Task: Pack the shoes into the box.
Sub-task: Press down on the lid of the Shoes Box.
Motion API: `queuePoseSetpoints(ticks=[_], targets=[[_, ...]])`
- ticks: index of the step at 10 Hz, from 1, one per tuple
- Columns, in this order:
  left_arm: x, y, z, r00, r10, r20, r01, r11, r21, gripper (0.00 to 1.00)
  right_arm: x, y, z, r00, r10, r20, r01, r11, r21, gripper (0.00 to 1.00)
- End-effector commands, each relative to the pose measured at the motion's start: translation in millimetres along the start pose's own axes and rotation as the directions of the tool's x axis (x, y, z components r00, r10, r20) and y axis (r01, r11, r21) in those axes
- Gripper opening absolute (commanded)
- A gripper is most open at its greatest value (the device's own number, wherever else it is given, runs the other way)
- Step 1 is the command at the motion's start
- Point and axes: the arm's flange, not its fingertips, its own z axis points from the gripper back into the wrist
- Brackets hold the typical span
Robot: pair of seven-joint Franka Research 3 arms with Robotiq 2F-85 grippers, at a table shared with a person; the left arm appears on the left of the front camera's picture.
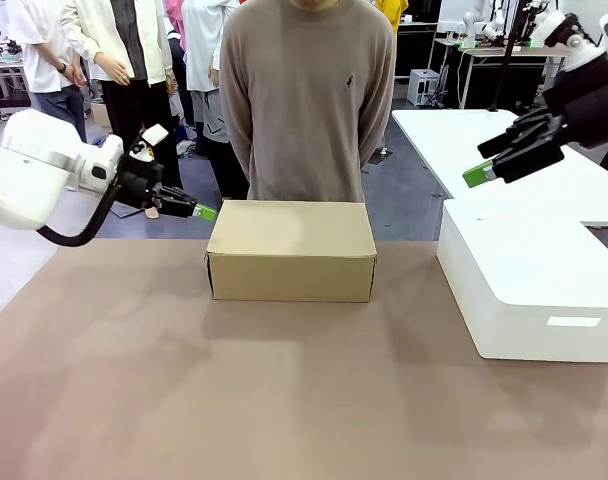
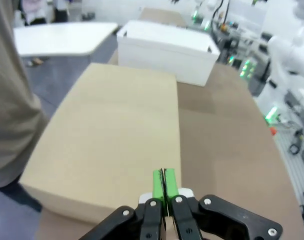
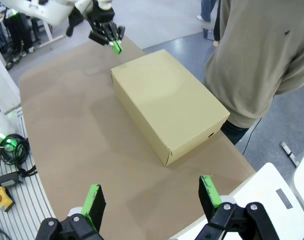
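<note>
A matte brown table point(image 1: 284, 400) is sitting in a busy lab, a person in a taupe sweater point(image 1: 306, 100) standing at its far side. The closed tan cardboard shoebox point(image 1: 291, 250) is lying just right of the left gripper point(image 1: 206, 212), whose green pads are pressed together, holding nothing. The right gripper point(image 1: 479, 175) is hovering spread wide and empty, above a white rounded-corner box point(image 1: 529, 290), shoebox well to its left.

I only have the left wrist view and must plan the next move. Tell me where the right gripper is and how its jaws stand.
Observer: The right gripper hangs open above the white box.
Operator: Report what's at the far side.
Observer: A person stands right behind the closed cardboard box.
Operator: Place my gripper.
Observer: The left gripper, shut on nothing, sits at the cardboard box's near left corner.
</note>
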Motion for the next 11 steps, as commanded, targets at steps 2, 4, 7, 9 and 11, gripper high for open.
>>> queuePoseSetpoints(ticks=[2,4,7,9,11], targets=[[37.6,-31.3,21.2,0.989,0.040,-0.143,-0.016,0.987,0.162,0.63,52.0,-21.3,-17.5,0.994,-0.046,-0.097,0.046,0.999,-0.001,1.00],[54.6,-48.2,33.2,0.987,0.069,-0.148,-0.029,0.966,0.258,1.00,80.6,-33.5,-38.9,0.991,-0.032,-0.133,0.030,0.999,-0.017,1.00],[61.4,-74.4,49.9,0.972,0.179,-0.155,-0.127,0.946,0.298,1.00,109.1,-52.7,-91.7,0.982,-0.021,-0.186,0.028,0.999,0.032,0.98],[62.5,-88.6,56.5,0.964,0.209,-0.162,-0.142,0.926,0.350,1.00,117.9,-59.4,-119.7,0.978,-0.027,-0.208,0.030,0.999,0.012,0.61],[62.1,-101.6,61.2,0.954,0.247,-0.171,-0.166,0.909,0.383,1.00,121.9,-63.3,-151.4,0.971,-0.036,-0.236,0.040,0.999,0.010,0.23]])
